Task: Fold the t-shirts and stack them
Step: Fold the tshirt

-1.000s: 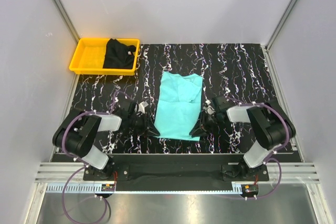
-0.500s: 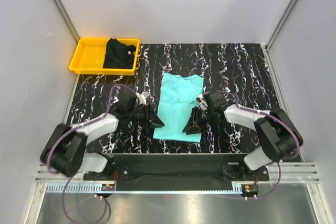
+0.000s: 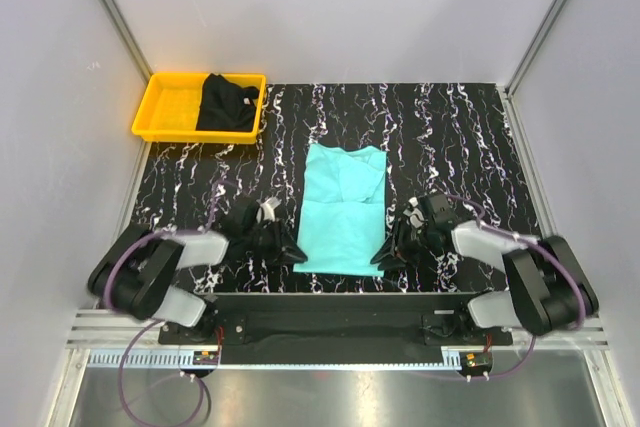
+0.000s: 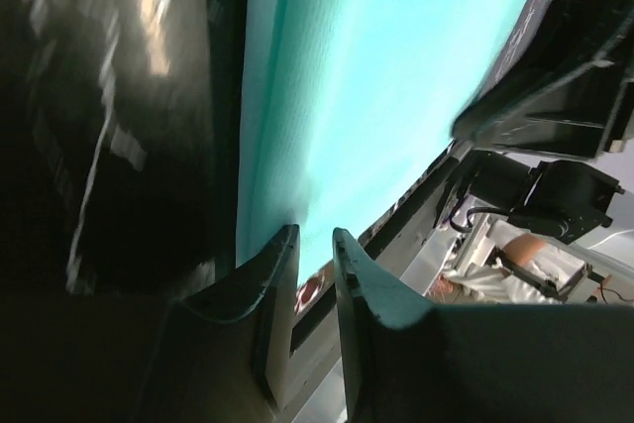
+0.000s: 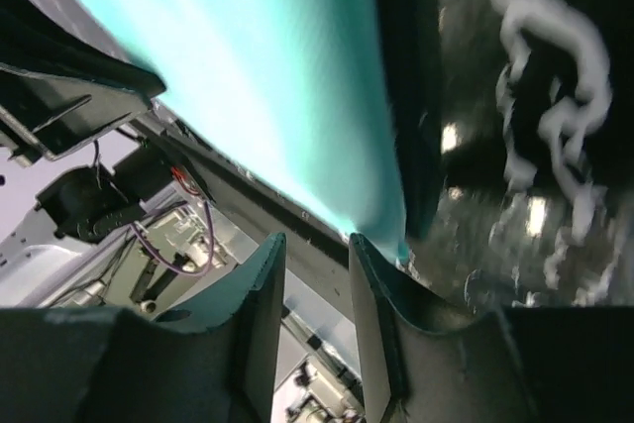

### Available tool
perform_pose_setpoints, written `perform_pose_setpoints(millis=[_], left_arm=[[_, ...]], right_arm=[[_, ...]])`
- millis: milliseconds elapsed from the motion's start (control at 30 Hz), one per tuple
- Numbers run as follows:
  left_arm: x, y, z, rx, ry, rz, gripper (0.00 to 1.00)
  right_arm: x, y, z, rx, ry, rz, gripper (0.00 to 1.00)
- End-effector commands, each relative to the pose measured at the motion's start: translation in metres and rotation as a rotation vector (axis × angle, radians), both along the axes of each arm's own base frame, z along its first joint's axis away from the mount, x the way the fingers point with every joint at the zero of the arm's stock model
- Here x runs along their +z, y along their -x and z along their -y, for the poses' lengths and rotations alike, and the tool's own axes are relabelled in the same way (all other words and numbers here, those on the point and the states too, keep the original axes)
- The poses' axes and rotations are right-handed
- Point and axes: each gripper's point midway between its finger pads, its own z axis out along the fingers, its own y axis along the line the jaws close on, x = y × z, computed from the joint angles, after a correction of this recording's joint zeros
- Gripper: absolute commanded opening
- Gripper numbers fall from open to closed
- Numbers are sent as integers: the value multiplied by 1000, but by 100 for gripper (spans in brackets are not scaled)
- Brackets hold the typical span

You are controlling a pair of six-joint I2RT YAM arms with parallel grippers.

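Left gripper point(image 3: 290, 252) and right gripper point(image 3: 383, 255), from above, crouch low at the near corners of the flat turquoise cloth t-shirt point(image 3: 343, 209), the black cloth t-shirt point(image 3: 225, 105) lying in the yellow plastic tray point(image 3: 168, 107); each wrist view shows jaws slightly parted, empty.

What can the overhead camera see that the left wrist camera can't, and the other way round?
Only overhead: the yellow tray holding the black t-shirt, and the whole outline of the teal t-shirt. Only left wrist: the fingers of the left gripper up close, slightly apart at the shirt's near edge. Both: the teal t-shirt on the marbled table.
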Motion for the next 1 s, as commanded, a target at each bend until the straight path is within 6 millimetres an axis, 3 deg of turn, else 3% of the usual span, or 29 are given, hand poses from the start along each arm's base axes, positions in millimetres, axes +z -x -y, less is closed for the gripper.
perform_pose_setpoints(millis=[0, 33, 67, 167, 233, 300, 333, 400, 433, 467, 533, 600, 767, 800, 900, 967], left_arm=[[7, 17, -15, 41, -39, 16, 27], [30, 14, -14, 42, -11, 95, 30], [38, 14, -18, 54, -36, 98, 32], [81, -7, -12, 72, 8, 222, 41], [92, -22, -7, 71, 20, 247, 41], [97, -49, 3, 49, 27, 244, 38], [107, -67, 10, 44, 43, 272, 34], [97, -93, 16, 44, 54, 269, 31], [105, -108, 20, 46, 74, 296, 29], [92, -122, 20, 46, 78, 278, 29], [90, -141, 21, 44, 82, 291, 25], [70, -154, 21, 32, 97, 262, 22], [32, -170, 12, 15, 75, 238, 20], [17, -167, 11, 8, 63, 207, 20], [-2, -166, 5, -14, 21, 188, 20], [-12, -164, 1, -23, 4, 173, 19]], right_arm=[[15, 11, 12, -6, 47, 52, 40], [22, 11, 13, -16, 44, 62, 41], [38, 3, 11, -23, 26, 131, 44], [55, -22, 8, -27, 32, 213, 47], [56, -39, 6, -6, 36, 218, 46], [56, -66, -1, 29, 18, 203, 41], [46, -78, -2, 26, 21, 169, 39], [60, -111, -9, 35, -17, 233, 36], [62, -127, -14, 42, -38, 245, 35], [65, -136, -14, 44, -58, 251, 34], [57, -153, -12, 37, -74, 227, 31], [50, -166, -2, 11, -96, 217, 30], [3, -173, 21, -6, -77, 152, 30], [-5, -173, 26, -21, -71, 132, 29], [-32, -168, 32, -22, -38, 82, 29], [-40, -169, 37, -29, -12, 76, 29]])
